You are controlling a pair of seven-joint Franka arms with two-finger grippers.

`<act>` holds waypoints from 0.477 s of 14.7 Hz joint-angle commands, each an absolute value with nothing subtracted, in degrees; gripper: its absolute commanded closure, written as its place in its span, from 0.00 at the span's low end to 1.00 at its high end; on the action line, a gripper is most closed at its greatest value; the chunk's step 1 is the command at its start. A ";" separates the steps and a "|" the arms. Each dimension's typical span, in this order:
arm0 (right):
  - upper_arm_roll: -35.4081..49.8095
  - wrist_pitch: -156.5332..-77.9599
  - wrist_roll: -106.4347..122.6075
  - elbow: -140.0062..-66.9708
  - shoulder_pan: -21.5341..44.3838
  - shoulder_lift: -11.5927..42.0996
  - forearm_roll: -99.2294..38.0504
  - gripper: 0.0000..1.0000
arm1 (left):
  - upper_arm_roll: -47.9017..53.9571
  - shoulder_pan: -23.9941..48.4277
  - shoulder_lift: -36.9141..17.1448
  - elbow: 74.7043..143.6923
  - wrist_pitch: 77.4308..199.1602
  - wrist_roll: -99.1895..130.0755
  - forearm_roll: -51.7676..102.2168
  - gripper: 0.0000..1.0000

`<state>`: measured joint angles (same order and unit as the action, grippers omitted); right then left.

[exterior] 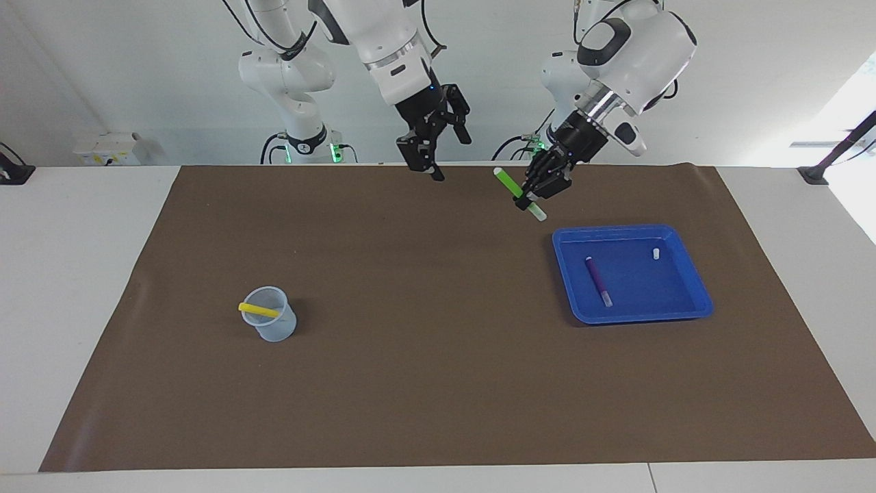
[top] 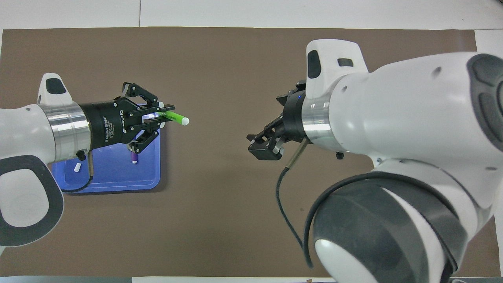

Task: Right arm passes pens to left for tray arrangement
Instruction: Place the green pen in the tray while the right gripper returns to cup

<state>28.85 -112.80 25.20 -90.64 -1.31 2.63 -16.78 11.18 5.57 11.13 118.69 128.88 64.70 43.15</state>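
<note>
- Left gripper (exterior: 530,200): fingers clamp the green pen (exterior: 519,194), raised high above the tray (exterior: 697,287) rim.
- Right gripper (exterior: 432,166): fingers spread, empty, well apart.
- Done: purple pen (exterior: 597,281) in tray.
- Left: green pen's placement; yellow pen (exterior: 260,310) in cup (exterior: 277,329).

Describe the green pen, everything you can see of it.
The green pen is a short, thin, bright green marker with pale whitish ends, plastic by the look of it. The left gripper holds it in shut jaws near its lower end, up in the air and tilted, over the brown mat beside the tray. Nothing else touches it.
</note>
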 commanded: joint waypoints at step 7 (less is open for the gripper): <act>18.19 -109.42 18.83 -96.23 -1.76 -0.70 -2.93 0.00 | 11.43 -8.78 -0.42 116.37 119.09 20.44 21.31 1.00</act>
<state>18.24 -109.46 23.29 -93.60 -1.73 1.54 -8.45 10.91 -7.31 3.56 118.74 120.47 29.09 27.11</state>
